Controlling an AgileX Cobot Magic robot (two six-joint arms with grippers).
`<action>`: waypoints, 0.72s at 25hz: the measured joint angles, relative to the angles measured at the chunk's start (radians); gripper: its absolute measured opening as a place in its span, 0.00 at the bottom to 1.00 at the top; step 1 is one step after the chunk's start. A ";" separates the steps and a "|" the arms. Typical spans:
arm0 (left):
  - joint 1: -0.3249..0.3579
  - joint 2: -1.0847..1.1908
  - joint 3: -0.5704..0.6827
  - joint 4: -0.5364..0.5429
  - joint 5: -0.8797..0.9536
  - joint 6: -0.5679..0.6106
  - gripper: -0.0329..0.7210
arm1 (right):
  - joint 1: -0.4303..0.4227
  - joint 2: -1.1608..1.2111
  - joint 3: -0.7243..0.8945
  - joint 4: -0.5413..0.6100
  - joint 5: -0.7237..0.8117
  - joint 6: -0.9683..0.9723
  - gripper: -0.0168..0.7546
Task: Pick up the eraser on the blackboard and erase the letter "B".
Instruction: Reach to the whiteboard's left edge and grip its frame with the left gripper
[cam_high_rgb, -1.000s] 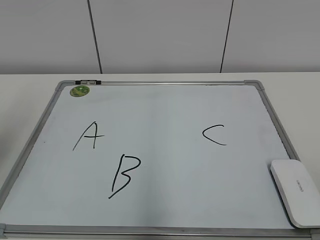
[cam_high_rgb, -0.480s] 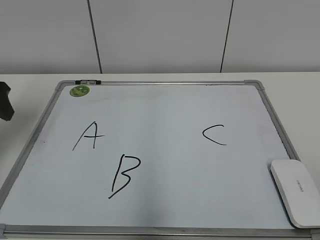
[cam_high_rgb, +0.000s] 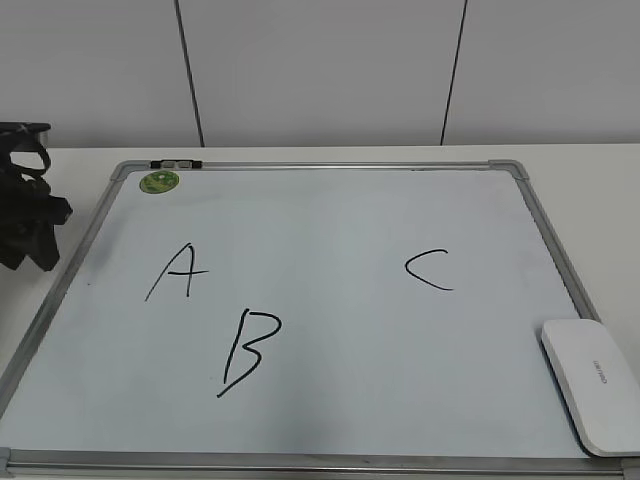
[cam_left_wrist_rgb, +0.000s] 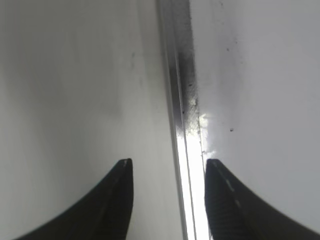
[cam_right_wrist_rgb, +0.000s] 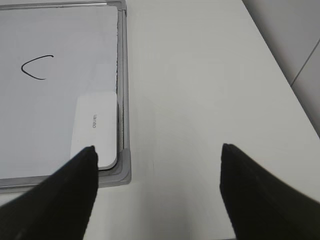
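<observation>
A glossy white blackboard (cam_high_rgb: 330, 300) with a thin silver metal frame and rounded grey corner caps lies flat on a pale matte surface (cam_high_rgb: 570, 160), before a wall of light panels split by dark seams. Using the board as landmark: the eraser (cam_high_rgb: 592, 385), a smooth flat white plastic block with rounded corners and tiny grey lettering on top, rests on its near right corner, long side along the right frame rail. The letter "B" (cam_high_rgb: 248, 352), a tall, slanted, angular figure in thin black marker, sits left of centre toward the near rail, with bare board all around it. The black "A" (cam_high_rgb: 177, 272) stands just above and left of it; the black "C" (cam_high_rgb: 430, 270) is on the right half, well apart. A small round green sticker (cam_high_rgb: 159, 182) marks the far left corner.

The left gripper (cam_left_wrist_rgb: 169, 165), dark and matte, hangs over the board's left rail with its jaws moderately apart, one curved tip over the surface, the other over the board. The right gripper (cam_right_wrist_rgb: 157, 147) hovers off the near right corner, jaws spread wide and holding nothing, one tip above the eraser's end, with open surface to the right of the frame.
</observation>
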 joint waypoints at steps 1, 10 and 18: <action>0.000 0.015 -0.011 -0.002 0.004 0.001 0.47 | 0.000 0.000 0.000 0.000 0.000 0.000 0.78; 0.000 0.121 -0.051 -0.034 0.002 0.025 0.43 | 0.000 0.000 0.000 0.000 0.000 0.000 0.78; 0.000 0.150 -0.067 -0.046 0.008 0.029 0.33 | 0.000 0.000 0.000 0.000 0.000 0.000 0.78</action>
